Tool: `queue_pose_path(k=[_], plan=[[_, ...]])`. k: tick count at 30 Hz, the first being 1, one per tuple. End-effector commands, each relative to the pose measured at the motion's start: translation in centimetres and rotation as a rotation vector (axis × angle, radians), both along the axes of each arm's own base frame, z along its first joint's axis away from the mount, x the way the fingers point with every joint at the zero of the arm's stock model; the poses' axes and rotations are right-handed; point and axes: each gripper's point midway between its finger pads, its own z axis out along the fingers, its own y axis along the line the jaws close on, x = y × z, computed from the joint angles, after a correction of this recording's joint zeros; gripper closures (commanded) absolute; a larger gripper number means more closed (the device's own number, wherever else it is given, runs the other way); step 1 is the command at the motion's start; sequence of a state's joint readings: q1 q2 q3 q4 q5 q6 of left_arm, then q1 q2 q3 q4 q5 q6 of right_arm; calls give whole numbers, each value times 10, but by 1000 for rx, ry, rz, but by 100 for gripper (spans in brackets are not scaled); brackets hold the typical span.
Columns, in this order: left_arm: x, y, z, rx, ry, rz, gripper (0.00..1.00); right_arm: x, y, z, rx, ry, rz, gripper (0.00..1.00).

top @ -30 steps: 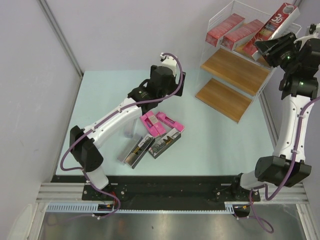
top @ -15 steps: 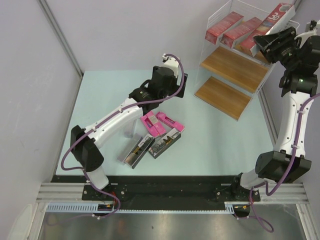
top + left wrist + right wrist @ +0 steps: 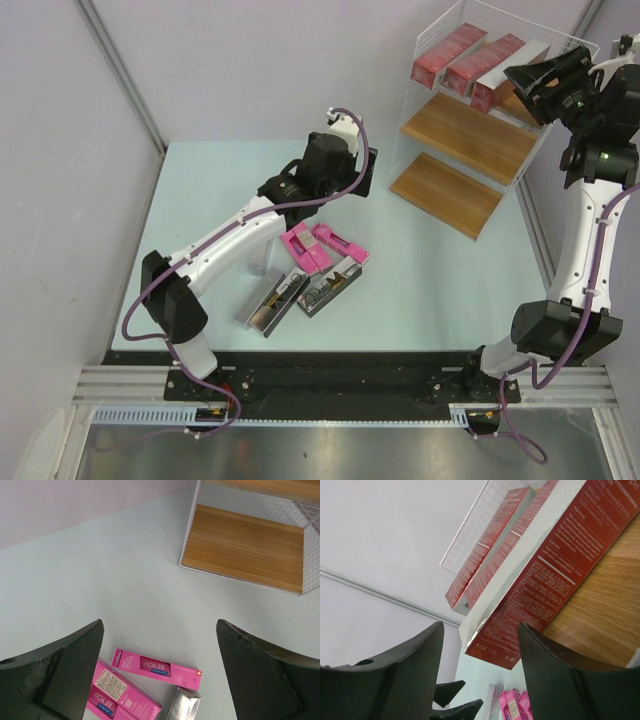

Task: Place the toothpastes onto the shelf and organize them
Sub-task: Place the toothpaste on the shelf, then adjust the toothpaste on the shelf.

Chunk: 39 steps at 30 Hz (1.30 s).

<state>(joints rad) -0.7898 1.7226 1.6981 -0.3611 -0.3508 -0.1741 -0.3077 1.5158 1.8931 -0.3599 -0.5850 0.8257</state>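
Right wrist: red toothpastes (image 3: 555,575) on shelf (image 3: 607,622)

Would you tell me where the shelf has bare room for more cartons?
The middle board and the bottom board are bare. The top board is crowded: three red cartons lie side by side on it. The table strip between shelf and pink cartons is free too.

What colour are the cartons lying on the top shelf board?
Dark red cartons, seen best in the right wrist view.
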Motion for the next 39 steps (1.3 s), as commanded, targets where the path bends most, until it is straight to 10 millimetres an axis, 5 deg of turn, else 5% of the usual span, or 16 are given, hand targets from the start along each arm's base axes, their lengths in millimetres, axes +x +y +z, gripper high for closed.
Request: queue_pose_path(k=[1, 13, 23, 31, 39], plan=[[-6, -15, 47, -95, -78, -75, 0, 6, -9, -1, -30, 13, -43, 34], [-8, -16, 52, -92, -83, -88, 0, -6, 25, 22, -255, 2, -193, 27], [-9, -13, 51, -79, -83, -81, 0, 0, 28, 22, -377, 28, -359, 24], [-9, -9, 48, -63, -80, -73, 0, 7, 9, 12, -463, 94, -509, 15], [-9, -9, 42, -55, -74, -69, 0, 37, -20, -4, -446, 122, -542, 12]])
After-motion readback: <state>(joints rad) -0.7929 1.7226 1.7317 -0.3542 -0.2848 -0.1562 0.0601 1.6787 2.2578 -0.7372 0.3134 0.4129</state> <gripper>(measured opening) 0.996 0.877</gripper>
